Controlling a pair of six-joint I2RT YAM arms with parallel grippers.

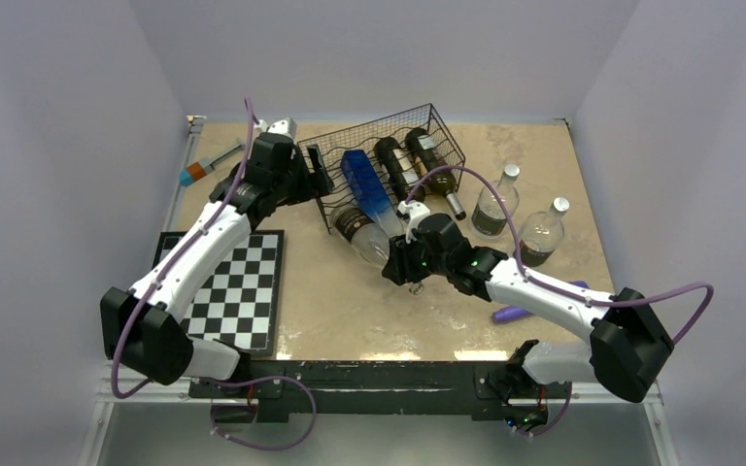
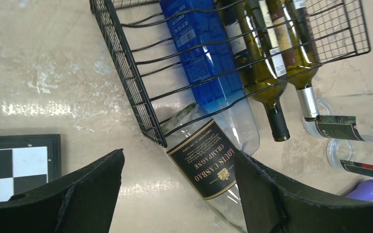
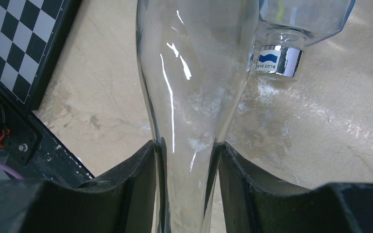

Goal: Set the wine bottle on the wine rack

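At the rack's (image 1: 447, 131) open front the wine bottle (image 1: 361, 236) lies base-first, barely in — right jaws clamp its neck; left jaws gape empty nearby; next, likely a straight push home.

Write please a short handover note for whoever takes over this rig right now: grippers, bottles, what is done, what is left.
Right gripper: shut on the neck of the clear champagne bottle.
Left gripper: open, empty, above the wine rack's front left corner.
Bottle: lying down, base end inside the leftmost slot, label and neck sticking out.
Done: blue bottle and two dark bottles lie in the rack.
Left: probably push the bottle fully in, then release.
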